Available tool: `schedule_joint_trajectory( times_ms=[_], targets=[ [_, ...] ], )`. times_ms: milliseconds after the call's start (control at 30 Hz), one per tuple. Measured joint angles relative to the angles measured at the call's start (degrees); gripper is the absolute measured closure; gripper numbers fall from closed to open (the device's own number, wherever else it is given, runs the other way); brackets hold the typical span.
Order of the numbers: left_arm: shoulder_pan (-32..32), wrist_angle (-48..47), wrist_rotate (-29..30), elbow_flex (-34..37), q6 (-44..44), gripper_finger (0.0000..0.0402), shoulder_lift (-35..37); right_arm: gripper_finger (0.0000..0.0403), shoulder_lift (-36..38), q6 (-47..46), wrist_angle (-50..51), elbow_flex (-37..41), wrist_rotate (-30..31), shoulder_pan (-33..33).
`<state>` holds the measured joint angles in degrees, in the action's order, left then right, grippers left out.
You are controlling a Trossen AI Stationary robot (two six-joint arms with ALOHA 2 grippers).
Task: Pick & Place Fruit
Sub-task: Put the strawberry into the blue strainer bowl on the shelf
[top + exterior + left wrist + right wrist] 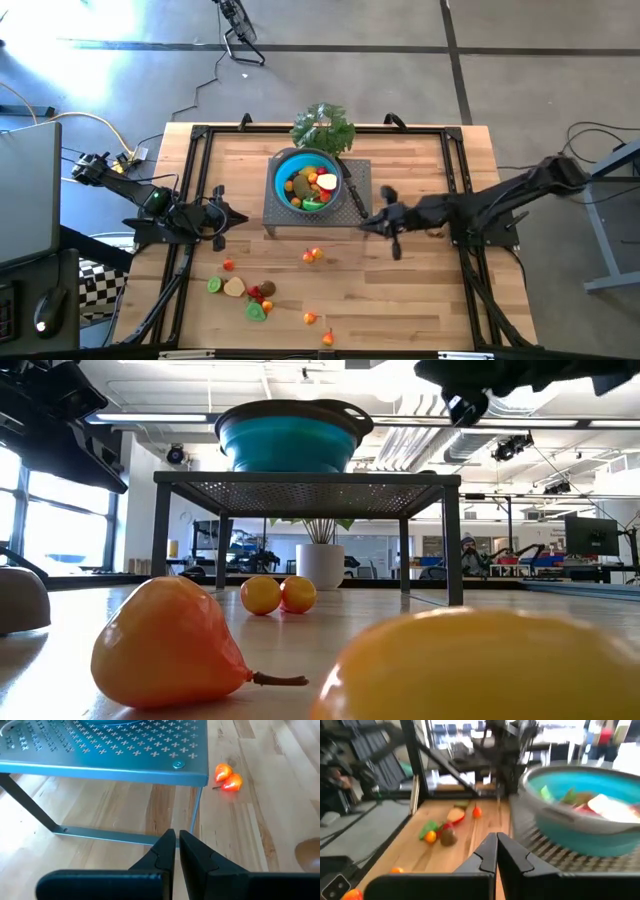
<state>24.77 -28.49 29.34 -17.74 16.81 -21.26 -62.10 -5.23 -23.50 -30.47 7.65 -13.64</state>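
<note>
The blue bowl (308, 182) stands on a grey perforated stand (355, 170) at the table's middle and holds several toy fruits. More fruit lies loose on the wood nearer the front: an orange-red pair (313, 255) (228, 778) and a cluster of green, cream and red pieces (243, 292) (442, 830). My left gripper (238, 216) (176, 837) is shut, held above the table just left of the stand. My right gripper (366, 222) (496, 840) is shut and hangs in the air at the stand's near right corner, beside the bowl (590, 815). Neither holds anything.
A big leafy green bunch (323, 127) lies behind the bowl at the far edge. In the low view an orange pear-shaped fruit (165, 645) and a yellow fruit (480, 665) lie close to the table's front edge. Black frame rails (190, 170) run along the table's sides.
</note>
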Motion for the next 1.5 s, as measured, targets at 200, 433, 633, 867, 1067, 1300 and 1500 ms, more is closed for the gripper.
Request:
schedule_joint_trajectory(
  times_ms=[200,433,633,867,1067,1300,1500],
  targets=[
    [0.0,1.72,0.0,0.0,4.44,0.038,0.0,0.0401,12.83,4.94,0.2,7.63,-4.81,6.17],
    [0.0,9.0,-1.31,0.0,10.66,0.038,0.02,0.0401,22.02,8.89,0.21,13.32,-8.47,13.94],
    [0.0,14.7,-1.33,0.0,16.2,0.038,-0.03,0.0401,23.41,9.42,0.29,17.51,-8.12,20.64],
    [0.0,15.14,-1.3,-2.1,22.46,0.038,-5.6,0.0401,23.16,4.13,0.19,20.67,-9.76,26.41],
    [0.0,9.0,-2.4,-10.12,25.94,0.038,-16.44,0.0401,23.2,2.26,-1.64,20.69,-13.43,28.43],
    [0.02,-19.16,-19.15,-25.02,45.28,0.038,-28.82,0.0401,23.16,-2.63,1.05,20.73,-17.08,28.25],
    [1.52,-30.75,-29.92,-33.33,50.31,0.038,-38.14,0.0401,23.16,-0.85,-2.27,20.75,-16.78,28.28]
  ],
)
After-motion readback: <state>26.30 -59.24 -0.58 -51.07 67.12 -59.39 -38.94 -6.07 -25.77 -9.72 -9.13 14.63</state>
